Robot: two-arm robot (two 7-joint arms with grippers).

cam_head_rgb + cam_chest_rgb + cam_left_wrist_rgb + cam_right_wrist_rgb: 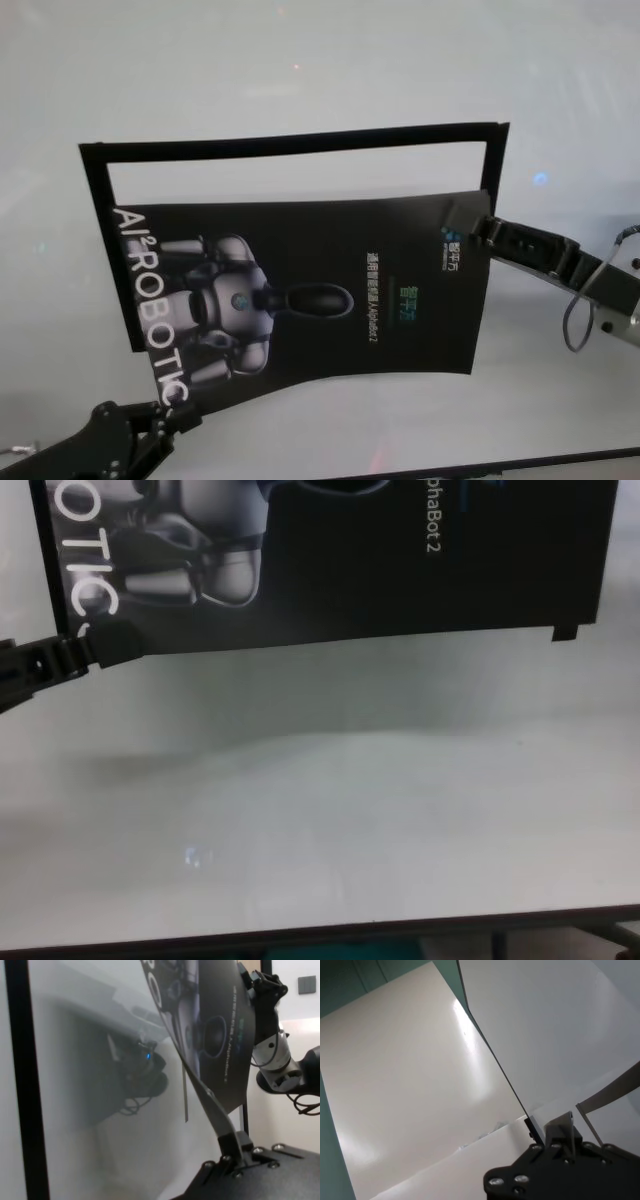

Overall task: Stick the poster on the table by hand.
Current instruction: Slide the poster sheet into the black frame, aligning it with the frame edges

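Overhead, poster [330, 290] pinched by left hand [172, 408] and right hand [482, 228], above tape frame [300, 140] on table [300, 60].

Behind your workspace: pale wall [300, 1050], grey wall switch plate [306, 984], teal floor [340, 970] beneath.

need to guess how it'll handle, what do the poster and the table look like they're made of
The poster looks like thin glossy printed paper or film: it bows between the left gripper and right gripper pinching its corners, and it catches light in the left wrist view. The table looks like a smooth, hard, semi-gloss white surface, laminate or similar, since it shows soft reflections.
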